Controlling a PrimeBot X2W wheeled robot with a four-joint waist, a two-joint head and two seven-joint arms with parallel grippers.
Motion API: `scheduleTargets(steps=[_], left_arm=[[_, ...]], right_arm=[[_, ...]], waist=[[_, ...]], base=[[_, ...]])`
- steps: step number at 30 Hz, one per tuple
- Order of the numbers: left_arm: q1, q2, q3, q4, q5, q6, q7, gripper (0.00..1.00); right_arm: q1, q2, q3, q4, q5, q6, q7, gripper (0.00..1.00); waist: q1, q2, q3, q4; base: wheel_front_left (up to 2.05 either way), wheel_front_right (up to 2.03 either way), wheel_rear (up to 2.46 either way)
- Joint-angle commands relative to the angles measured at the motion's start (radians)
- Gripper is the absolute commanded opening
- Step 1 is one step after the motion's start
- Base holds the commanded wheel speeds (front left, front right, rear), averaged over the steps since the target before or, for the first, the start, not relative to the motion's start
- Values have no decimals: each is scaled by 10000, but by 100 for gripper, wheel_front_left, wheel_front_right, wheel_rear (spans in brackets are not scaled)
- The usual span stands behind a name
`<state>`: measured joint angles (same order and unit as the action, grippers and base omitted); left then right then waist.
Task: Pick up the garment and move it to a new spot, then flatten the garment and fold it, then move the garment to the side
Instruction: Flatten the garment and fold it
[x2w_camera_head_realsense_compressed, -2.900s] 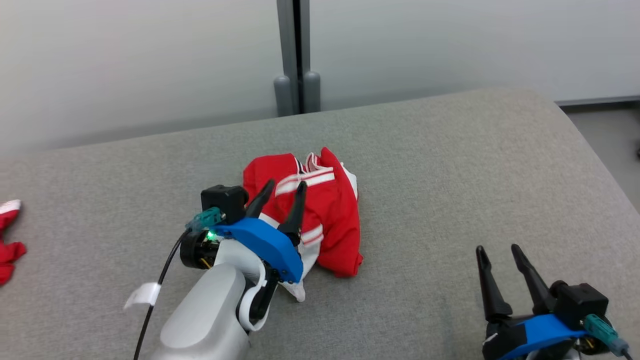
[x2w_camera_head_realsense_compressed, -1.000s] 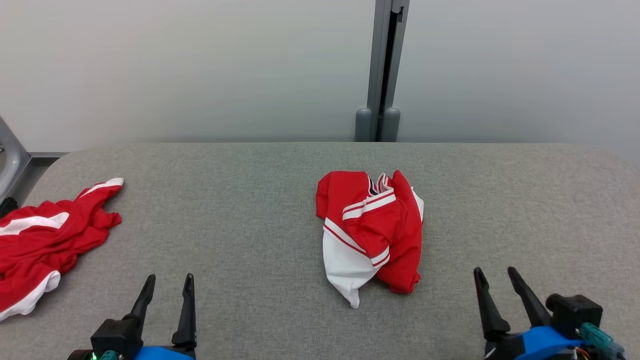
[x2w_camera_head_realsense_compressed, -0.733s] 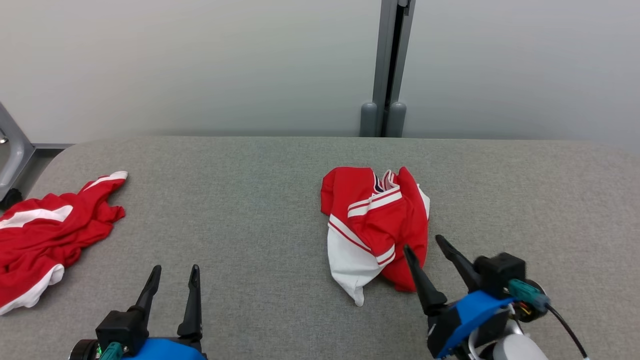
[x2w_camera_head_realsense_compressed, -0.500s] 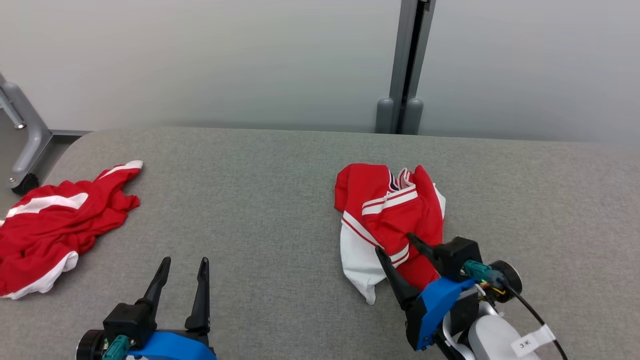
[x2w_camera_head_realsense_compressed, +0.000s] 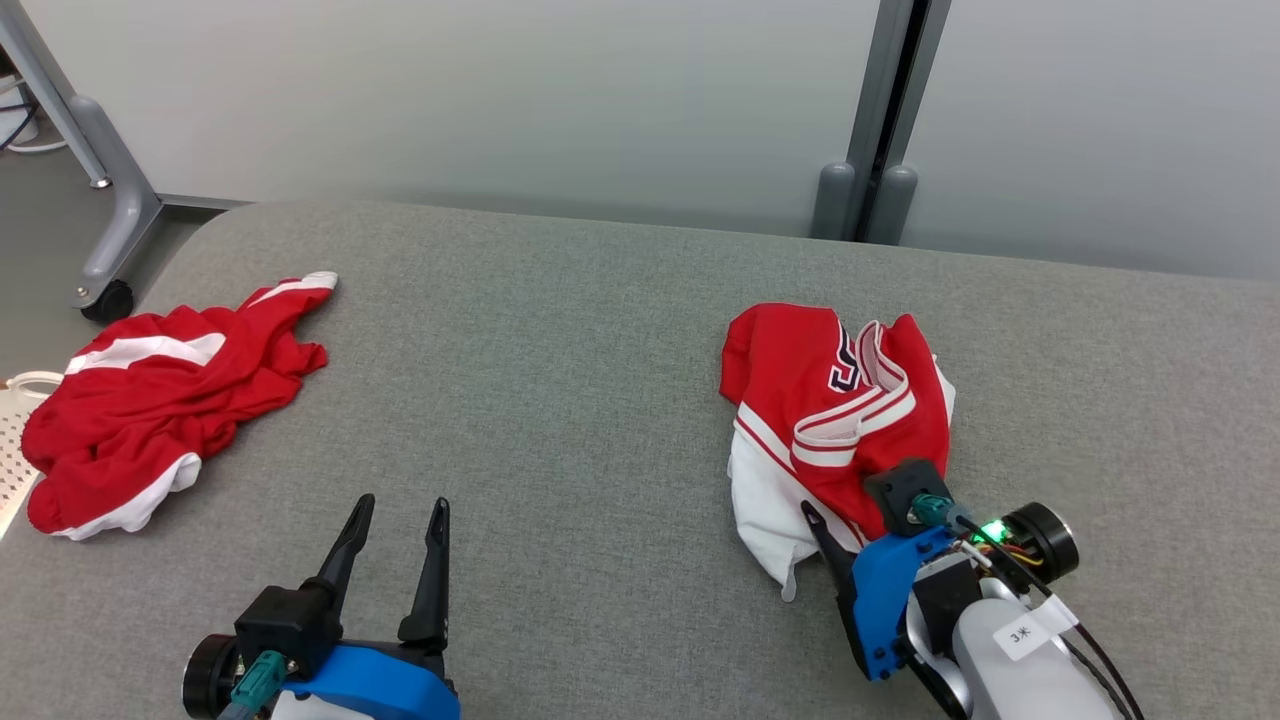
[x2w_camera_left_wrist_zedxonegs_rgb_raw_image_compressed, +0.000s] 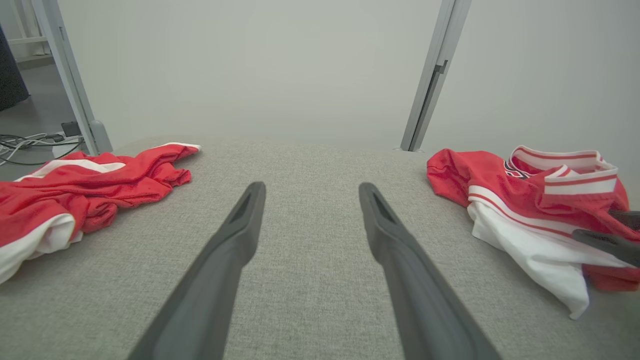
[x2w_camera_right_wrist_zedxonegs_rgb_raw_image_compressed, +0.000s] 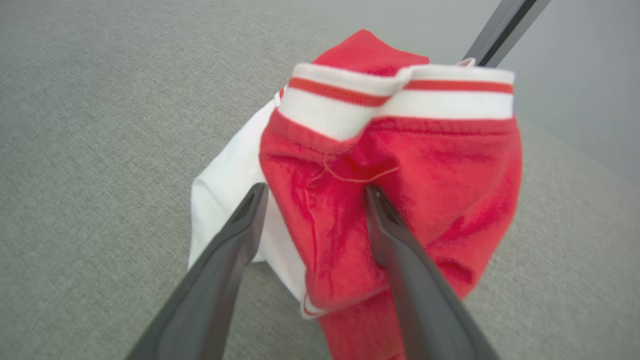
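— Where's the garment (x2w_camera_head_realsense_compressed: 835, 400)?
— Crumpled right of centre on the grey surface (x2w_camera_head_realsense_compressed: 560, 380); the right gripper (x2w_camera_right_wrist_zedxonegs_rgb_raw_image_compressed: 315, 189) straddles its lower edge, fingers spread.
— The left gripper (x2w_camera_head_realsense_compressed: 400, 500)?
— Lower left, spread, empty.

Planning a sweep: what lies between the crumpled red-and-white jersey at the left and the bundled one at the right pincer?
Only bare grey fabric surface separates the crumpled jersey from the bundled jersey; the head view shows this.
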<state>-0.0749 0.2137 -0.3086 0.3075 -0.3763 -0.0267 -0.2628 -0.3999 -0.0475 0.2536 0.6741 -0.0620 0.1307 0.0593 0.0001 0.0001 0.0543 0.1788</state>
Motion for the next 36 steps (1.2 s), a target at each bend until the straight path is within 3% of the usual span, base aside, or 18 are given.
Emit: scheduleTargets(steps=[1,2,3,4,12,19,24,26,36], left_arm=[[-112,-11,-21,-15,64,5,-25,100],[-115,-23,-11,-26,61,3,-26,100],[-121,-33,2,-35,60,2,-26,100],[-122,-41,21,-41,55,-1,-26,100],[-51,-28,93,-57,24,-73,-28,100],[-13,1,167,-255,76,-18,-28,100],[-175,-34,152,-421,90,-10,-27,100],[-291,-66,130,-469,85,-62,-27,100],[-771,-176,125,-559,276,-189,-29,100]], right_arm=[[-108,-59,-208,126,-101,1,-27,95],[-90,-61,-373,198,-184,1,-56,50],[-75,-56,-547,238,-198,1,-136,38],[-51,-55,-700,316,-257,1,-164,0],[-37,-50,-1356,344,620,1,-888,0],[-989,-49,-583,-1440,2742,1,-1132,0],[-2406,-53,269,-2420,3472,0,-642,0],[-3231,-56,463,-2487,3152,1,-757,0],[-6910,-41,1388,-1442,3493,1,-1941,0]], waist=[[-1,-1,44,24],[-1,-1,67,19],[-1,-1,80,10],[-1,-1,85,-5],[-1,-1,-114,-244],[-1,-1,-247,-447],[-1,-1,-55,-484],[-1,-1,131,-436],[-1,-1,588,53]], base=[[0,0,0],[0,0,0],[0,0,0],[0,0,0],[0,0,0],[0,0,0],[0,0,0],[0,0,0],[0,0,0]])
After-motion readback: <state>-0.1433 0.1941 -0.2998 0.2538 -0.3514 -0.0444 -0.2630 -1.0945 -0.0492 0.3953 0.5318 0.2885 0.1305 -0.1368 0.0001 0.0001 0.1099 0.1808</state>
